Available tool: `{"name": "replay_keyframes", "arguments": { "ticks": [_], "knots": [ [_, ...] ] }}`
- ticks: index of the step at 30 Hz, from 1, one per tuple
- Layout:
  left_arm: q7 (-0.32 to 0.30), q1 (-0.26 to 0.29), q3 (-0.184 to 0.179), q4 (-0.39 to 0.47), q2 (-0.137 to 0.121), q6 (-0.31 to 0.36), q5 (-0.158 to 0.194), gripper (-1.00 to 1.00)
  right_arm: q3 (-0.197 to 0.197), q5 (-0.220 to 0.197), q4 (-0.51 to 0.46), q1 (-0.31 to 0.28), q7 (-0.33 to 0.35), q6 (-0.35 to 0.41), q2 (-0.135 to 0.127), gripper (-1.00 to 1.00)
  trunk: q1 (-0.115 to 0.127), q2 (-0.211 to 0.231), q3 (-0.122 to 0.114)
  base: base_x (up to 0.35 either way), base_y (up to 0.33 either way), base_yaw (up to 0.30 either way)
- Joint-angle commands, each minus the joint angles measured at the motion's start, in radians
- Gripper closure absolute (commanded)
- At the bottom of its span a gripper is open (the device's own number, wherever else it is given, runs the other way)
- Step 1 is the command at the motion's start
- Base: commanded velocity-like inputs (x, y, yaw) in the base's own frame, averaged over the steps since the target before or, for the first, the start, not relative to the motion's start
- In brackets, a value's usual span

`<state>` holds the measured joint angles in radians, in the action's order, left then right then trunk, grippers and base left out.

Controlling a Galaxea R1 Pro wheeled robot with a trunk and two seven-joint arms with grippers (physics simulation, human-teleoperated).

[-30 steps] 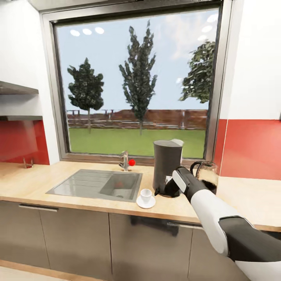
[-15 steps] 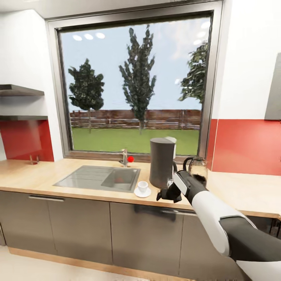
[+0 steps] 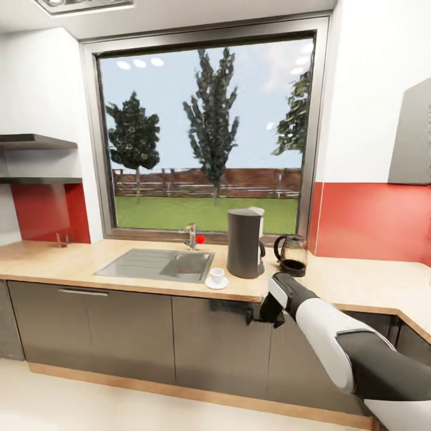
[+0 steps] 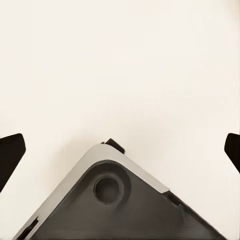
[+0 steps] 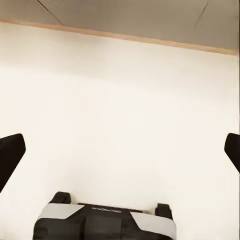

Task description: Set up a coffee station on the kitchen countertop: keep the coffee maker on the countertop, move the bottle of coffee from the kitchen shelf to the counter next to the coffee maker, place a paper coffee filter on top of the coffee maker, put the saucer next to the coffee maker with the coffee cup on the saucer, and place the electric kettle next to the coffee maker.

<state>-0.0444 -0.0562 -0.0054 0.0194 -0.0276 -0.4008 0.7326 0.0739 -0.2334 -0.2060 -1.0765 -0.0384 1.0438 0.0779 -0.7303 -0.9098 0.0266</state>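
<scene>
Coffee maker (image 3: 244, 243) stands upright on the countertop (image 3: 72, 263), w/ the coffee cup (image 3: 217, 275) seated on its saucer (image 3: 216, 283) just beside it on the sink (image 3: 157, 264) side, and the glass electric kettle (image 3: 291, 255) just beside it on the other side. Right gripper (image 3: 264, 312) hangs below the countertop edge, in front of the cabinet doors (image 3: 131, 332), empty; in the right wrist view its fingertips (image 5: 11, 152) sit wide apart at the frame edges over pale floor (image 5: 120, 115), so it is released. Left gripper reads likewise: tips (image 4: 10, 152) spread wide, nothing between, robot base (image 4: 120, 205) beneath. Key relation: the remaining items (bottle of coffee, paper filter) are not discernible; the shelves (image 3: 37, 142) lie well to the robot's left, far from the right gripper, so the left arm is judged nearer for a shelf pick. Shelf contents cannot be made out from here. Open floor ahead of the cabinets gives room to travel; the counter edge is the obstacle to clear.
</scene>
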Motion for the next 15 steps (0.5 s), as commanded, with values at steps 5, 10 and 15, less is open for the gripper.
{"name": "replay_keyframes", "arguments": {
  "ticks": [5, 10, 15],
  "knots": [
    [-0.005, 0.0, -0.002, 0.005, 0.004, -0.002, 0.007, -1.0, 0.006, 0.069, 0.124, 0.0, 0.001, -0.041, 0.001, -1.0, 0.0, -0.001, 0.001, -0.327, -0.082, 0.0],
    [-0.005, -0.001, 0.0, 0.01, 0.003, -0.011, 0.007, -1.0, 0.007, 0.128, 0.221, 0.01, 0.002, -0.216, -0.013, -1.0, 0.0, -0.001, 0.001, -0.193, -0.032, 0.0],
    [-0.005, 0.0, 0.002, 0.029, 0.0, -0.017, 0.009, -1.0, 0.007, 0.183, 0.241, 0.221, 0.029, -0.601, -0.095, -1.0, 0.0, -0.001, 0.001, -0.018, -0.003, 0.0]
  ]
}}
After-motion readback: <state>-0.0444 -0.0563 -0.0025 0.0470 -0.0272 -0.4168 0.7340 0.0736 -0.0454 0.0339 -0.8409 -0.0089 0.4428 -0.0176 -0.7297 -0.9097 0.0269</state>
